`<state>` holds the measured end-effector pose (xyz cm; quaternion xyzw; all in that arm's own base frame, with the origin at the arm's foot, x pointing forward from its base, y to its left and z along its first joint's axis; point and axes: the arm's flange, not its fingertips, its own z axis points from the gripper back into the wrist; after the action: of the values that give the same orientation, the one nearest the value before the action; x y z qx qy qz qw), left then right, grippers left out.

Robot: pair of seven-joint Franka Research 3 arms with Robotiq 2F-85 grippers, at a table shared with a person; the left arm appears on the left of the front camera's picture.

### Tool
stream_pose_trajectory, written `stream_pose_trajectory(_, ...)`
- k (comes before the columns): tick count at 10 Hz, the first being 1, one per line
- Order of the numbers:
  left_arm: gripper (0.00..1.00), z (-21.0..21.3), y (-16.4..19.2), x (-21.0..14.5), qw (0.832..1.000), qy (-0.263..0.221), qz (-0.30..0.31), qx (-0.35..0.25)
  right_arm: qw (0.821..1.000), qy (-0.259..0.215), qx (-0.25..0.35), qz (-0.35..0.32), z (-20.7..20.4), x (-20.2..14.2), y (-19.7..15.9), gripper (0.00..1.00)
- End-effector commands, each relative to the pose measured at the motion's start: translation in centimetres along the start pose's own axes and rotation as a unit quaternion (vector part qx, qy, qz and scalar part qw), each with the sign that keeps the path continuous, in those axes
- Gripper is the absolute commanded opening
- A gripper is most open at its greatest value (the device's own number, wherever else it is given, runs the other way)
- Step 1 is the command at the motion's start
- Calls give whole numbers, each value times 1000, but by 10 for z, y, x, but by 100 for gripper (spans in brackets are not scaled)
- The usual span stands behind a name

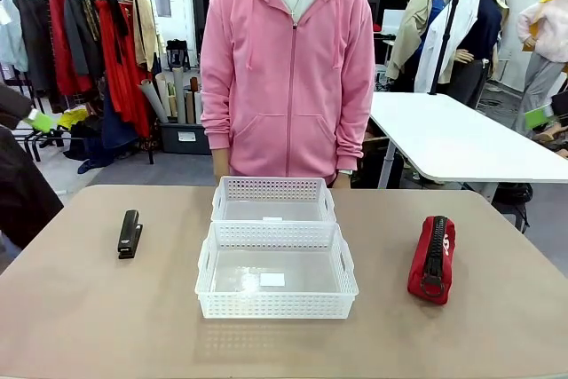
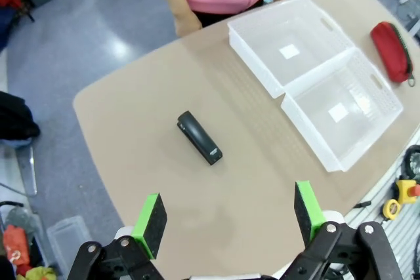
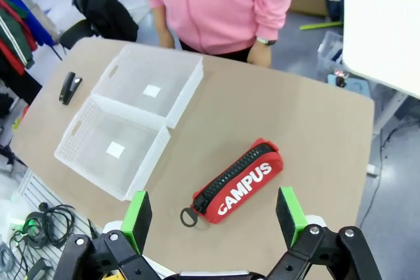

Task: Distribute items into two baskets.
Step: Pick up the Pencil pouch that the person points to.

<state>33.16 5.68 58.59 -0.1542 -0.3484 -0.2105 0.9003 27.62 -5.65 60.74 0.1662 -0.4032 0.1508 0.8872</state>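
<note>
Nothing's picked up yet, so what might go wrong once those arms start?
The red pouch is soft, so a grip may catch only fabric and it could sag or slip. The stapler lies low and flat; a grasp might just push it along. The two baskets sit edge to edge, so a drop near that edge could land wrong.

Black left tool (image 2: 228, 218) and right tool (image 3: 213, 216) bear green pads (image 2: 149, 224).

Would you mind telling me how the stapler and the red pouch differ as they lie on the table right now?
The stapler is black and slimmer; the pouch is red, bulkier, with white lettering. The stapler lies to the robot's left of the baskets, the pouch to their right. Both rest on the table, outside the baskets, untouched.
</note>
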Motion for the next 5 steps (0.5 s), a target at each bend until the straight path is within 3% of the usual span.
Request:
stream_pose_trajectory(1,100,1,3,-14,1000,-6,17,2,1000,-11,-1,-4,1,-47,7,100)
stream_pose_trajectory(2,100,0,0,0,1000,0,0,0,1000,0,0,0,0,0,0,100)
stream_pose_trajectory(5,100,0,0,0,1000,0,0,0,1000,0,0,0,0,0,0,100)
